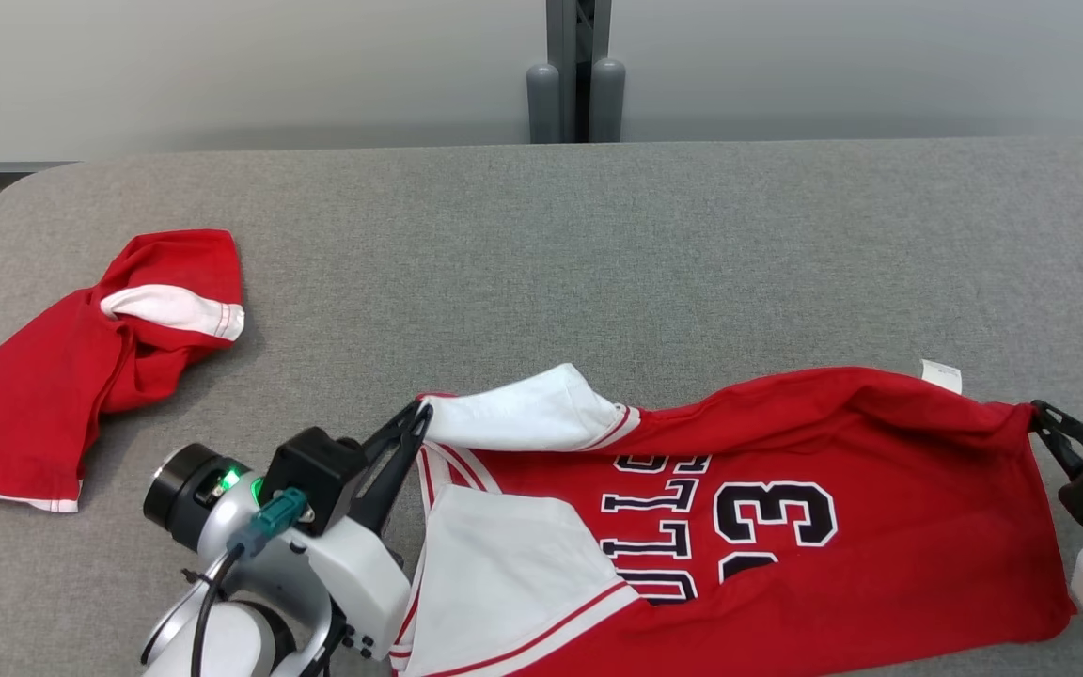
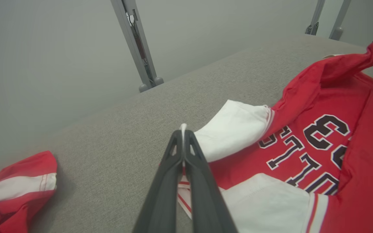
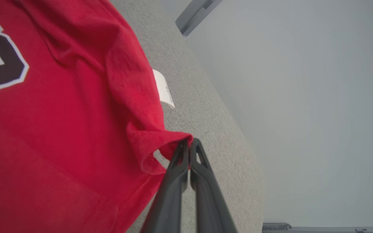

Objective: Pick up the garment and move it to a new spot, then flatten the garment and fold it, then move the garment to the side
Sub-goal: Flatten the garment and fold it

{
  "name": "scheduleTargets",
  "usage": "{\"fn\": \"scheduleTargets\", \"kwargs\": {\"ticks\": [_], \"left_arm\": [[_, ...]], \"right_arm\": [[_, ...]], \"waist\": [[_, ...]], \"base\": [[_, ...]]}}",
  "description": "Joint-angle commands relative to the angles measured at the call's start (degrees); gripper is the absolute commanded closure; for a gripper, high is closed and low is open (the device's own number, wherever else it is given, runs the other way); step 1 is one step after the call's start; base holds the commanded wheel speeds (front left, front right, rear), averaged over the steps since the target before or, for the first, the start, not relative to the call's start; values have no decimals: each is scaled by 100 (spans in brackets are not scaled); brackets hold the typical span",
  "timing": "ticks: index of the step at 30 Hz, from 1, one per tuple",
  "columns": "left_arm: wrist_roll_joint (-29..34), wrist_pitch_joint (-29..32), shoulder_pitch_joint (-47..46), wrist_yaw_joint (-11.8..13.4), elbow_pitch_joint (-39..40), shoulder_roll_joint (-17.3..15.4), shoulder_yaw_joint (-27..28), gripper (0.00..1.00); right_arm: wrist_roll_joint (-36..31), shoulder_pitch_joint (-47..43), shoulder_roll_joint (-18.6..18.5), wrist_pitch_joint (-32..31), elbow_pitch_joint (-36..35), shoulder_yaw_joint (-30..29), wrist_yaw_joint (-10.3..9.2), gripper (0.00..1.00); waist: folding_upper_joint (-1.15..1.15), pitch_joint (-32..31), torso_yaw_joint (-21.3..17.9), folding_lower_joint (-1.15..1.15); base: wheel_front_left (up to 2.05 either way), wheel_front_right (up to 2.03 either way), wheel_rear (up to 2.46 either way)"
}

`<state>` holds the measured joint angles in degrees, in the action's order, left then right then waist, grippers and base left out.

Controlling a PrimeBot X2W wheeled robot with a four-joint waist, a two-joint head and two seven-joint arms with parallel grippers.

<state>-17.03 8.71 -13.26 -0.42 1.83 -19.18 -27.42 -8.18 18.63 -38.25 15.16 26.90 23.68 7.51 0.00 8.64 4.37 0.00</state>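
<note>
Red jersey (image 1: 880,489), no. 33, along desk's (image 1: 598,244) near edge: left gripper (image 1: 421,412) pinches white sleeve edge, right gripper (image 1: 1038,412) pinches hem corner. Open desk behind; 2nd red garment (image 1: 53,395) left.

Grey table (image 1: 598,235) under jersey (image 1: 880,451), crumpled shirt (image 1: 53,395)
</note>
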Motion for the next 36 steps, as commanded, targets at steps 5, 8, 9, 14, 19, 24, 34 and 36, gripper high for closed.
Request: {"fn": "scheduleTargets", "kwargs": {"ticks": [5,8,9,14,19,24,34,36], "left_arm": [[51,305,404,-55,389,-287,-161,100],[36,447,593,-111,566,-411,-254,100],[28,491,650,-112,618,-451,-282,100],[-14,729,912,-197,827,-590,-478,100],[-54,886,1071,-234,866,-681,-596,100],[-53,1040,1143,-267,882,-780,-669,100],[-197,1446,1235,-318,909,-969,-781,100],[-229,1507,1247,-359,910,-984,-835,100]], "right_arm": [[-53,-93,-157,10,58,215,-3,100],[-60,-119,-264,10,75,369,-3,100],[-56,-115,-305,10,94,410,-3,100],[14,-109,-507,10,160,678,-3,100],[86,-62,-630,10,196,894,-3,100],[134,-41,-707,10,235,1091,-3,100],[344,93,-844,10,357,1492,-3,100],[480,65,-833,10,516,1580,-3,100]], "waist": [[0,-75,56,0],[0,-119,79,0],[0,-129,86,0],[0,-194,128,0],[0,-226,120,0],[0,-246,95,0],[0,-236,26,0],[0,-238,17,0]], "base": [[0,0,0],[0,0,0],[0,0,0],[0,0,0],[0,0,0],[0,0,0],[0,0,0],[0,0,0]]}}
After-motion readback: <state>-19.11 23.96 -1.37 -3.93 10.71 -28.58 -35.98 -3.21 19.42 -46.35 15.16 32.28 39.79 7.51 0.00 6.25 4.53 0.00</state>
